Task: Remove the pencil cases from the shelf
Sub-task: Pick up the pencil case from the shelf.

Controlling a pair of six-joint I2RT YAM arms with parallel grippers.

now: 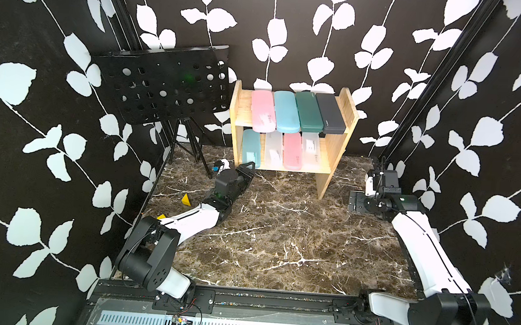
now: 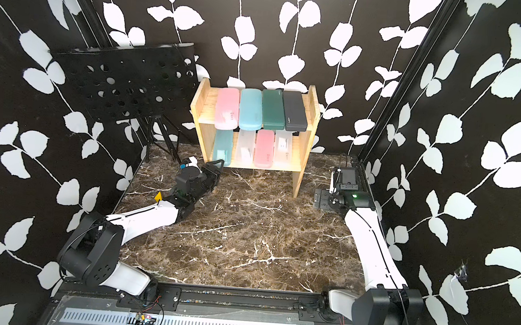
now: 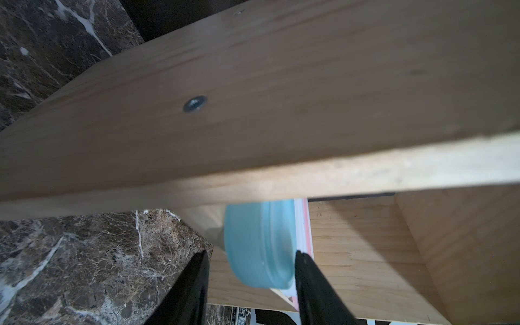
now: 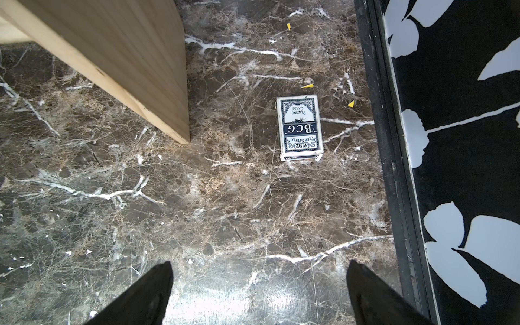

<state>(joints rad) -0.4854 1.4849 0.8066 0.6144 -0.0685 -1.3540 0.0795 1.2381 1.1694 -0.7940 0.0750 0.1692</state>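
Left wrist view: the light blue pencil case (image 3: 259,244) is straddled by the half-open left gripper (image 3: 250,256), unclamped; none is yet removed from the shelf (image 1: 331,162). The right gripper (image 4: 259,264) is held wide, empty.

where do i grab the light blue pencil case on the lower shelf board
Pinch the light blue pencil case by its rounded front end, across the narrow width, from the front. The shelf's side panel and the frosted clear case hem its long sides.
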